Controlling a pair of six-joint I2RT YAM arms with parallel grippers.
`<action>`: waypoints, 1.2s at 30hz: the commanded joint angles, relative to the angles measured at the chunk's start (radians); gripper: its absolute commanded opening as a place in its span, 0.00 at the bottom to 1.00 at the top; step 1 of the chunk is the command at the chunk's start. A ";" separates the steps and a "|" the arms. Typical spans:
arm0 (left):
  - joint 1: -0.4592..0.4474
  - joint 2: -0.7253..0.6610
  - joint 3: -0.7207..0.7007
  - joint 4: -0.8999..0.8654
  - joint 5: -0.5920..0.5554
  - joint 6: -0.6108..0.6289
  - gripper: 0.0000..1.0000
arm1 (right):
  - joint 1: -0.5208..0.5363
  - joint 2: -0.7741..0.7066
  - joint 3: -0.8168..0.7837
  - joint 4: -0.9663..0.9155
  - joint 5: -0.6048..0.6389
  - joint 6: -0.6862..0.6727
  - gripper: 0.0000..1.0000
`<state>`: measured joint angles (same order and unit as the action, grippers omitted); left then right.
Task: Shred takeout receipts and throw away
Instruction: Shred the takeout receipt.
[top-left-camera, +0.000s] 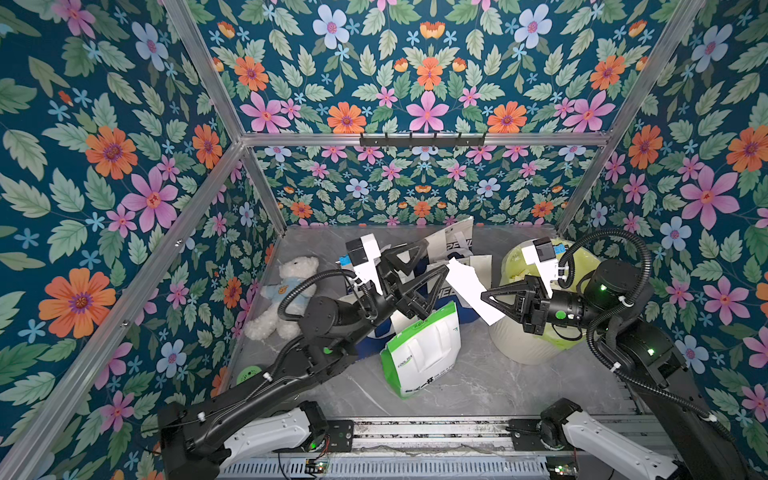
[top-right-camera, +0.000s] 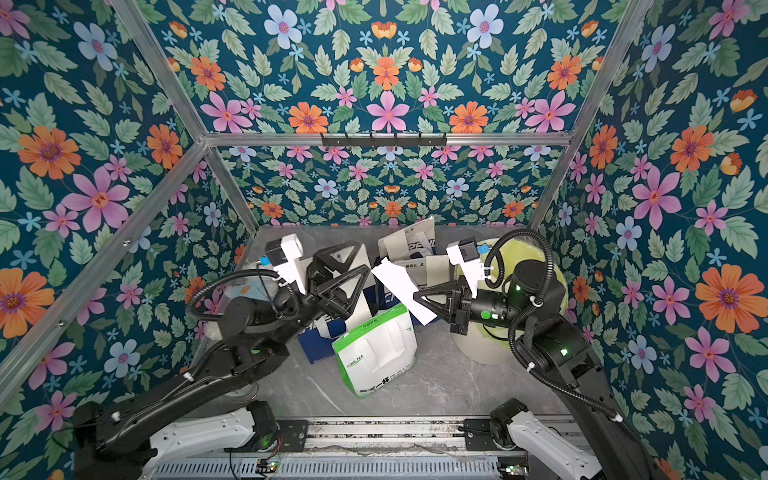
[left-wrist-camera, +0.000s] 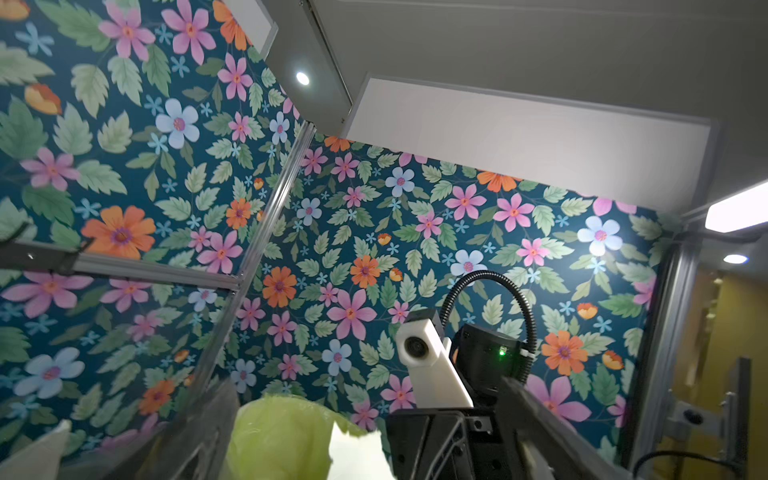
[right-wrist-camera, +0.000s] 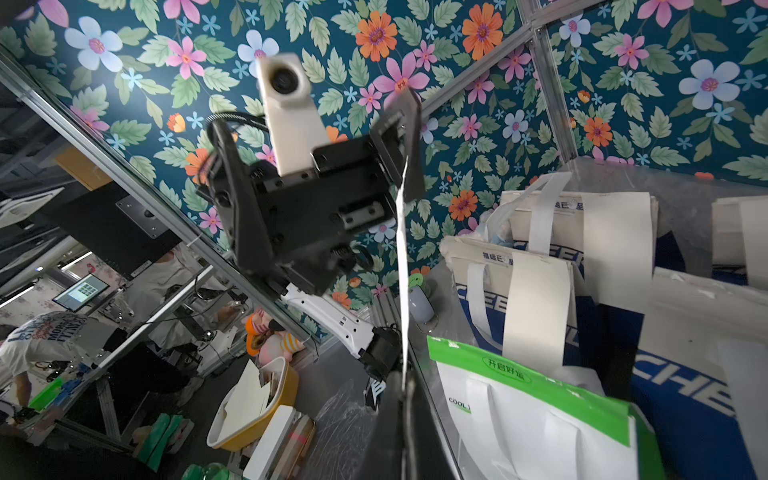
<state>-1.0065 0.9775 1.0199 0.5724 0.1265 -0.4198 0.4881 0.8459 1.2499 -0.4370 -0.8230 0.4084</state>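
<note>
Receipt (top-left-camera: 469, 286) hangs in mid-air at the centre of both top views, a white sheet tilted from upper left to lower right. My right gripper (top-left-camera: 485, 297) is clamped on its lower right part, with the paper pinched between the jaws. In the right wrist view the receipt (right-wrist-camera: 401, 266) shows edge-on as a thin white line. My left gripper (top-left-camera: 436, 257) stands wide open just left of the receipt's upper end, holding nothing. One of its fingers (right-wrist-camera: 409, 166) seems to lie against the paper's top edge, though I cannot be sure it touches.

Below the receipt in the frame stands a green-and-white bag (top-left-camera: 419, 353), with blue-and-white bags (right-wrist-camera: 681, 395) behind it. At centre right a pale bin (top-left-camera: 523, 345) with a yellow-green liner (top-left-camera: 513, 266) sits partly behind my right arm. A white teddy (top-left-camera: 286, 291) lies at centre left.
</note>
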 joint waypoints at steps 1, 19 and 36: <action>0.037 0.006 0.127 -0.567 0.121 0.335 0.99 | 0.001 0.002 0.017 -0.219 0.031 -0.130 0.00; 0.160 0.397 0.613 -1.148 0.866 0.636 0.89 | 0.001 0.027 0.054 -0.412 0.002 -0.249 0.00; 0.149 0.427 0.539 -0.984 0.964 0.504 0.56 | 0.002 0.052 0.066 -0.399 -0.005 -0.244 0.00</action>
<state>-0.8539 1.3983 1.5501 -0.4198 1.0740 0.0914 0.4896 0.8963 1.3102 -0.8536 -0.8104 0.1738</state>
